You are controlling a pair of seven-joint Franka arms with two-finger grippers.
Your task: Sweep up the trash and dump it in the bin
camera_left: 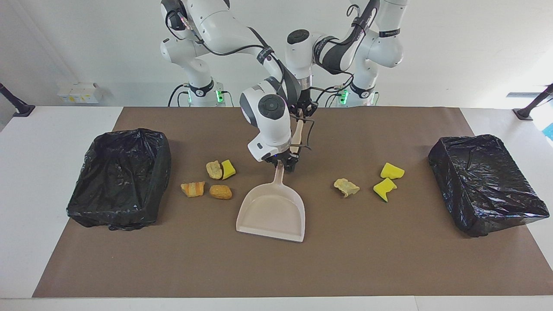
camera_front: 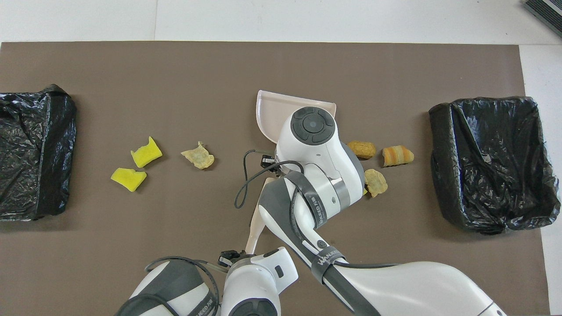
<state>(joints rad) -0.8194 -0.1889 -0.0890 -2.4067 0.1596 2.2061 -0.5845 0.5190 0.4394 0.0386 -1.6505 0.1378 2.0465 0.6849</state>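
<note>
Scraps (camera_left: 208,180) lie on the mat beside my dustpan (camera_left: 271,211), nothing in it, my right gripper (camera_left: 281,163) clamped on its handle, my left gripper (camera_left: 302,111) shut on the brush (camera_left: 295,137).

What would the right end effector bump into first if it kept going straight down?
Pointing down, the right end effector sits right at the handle of the dustpan, which it already holds, so it would meet the brown mat underneath first.
</note>
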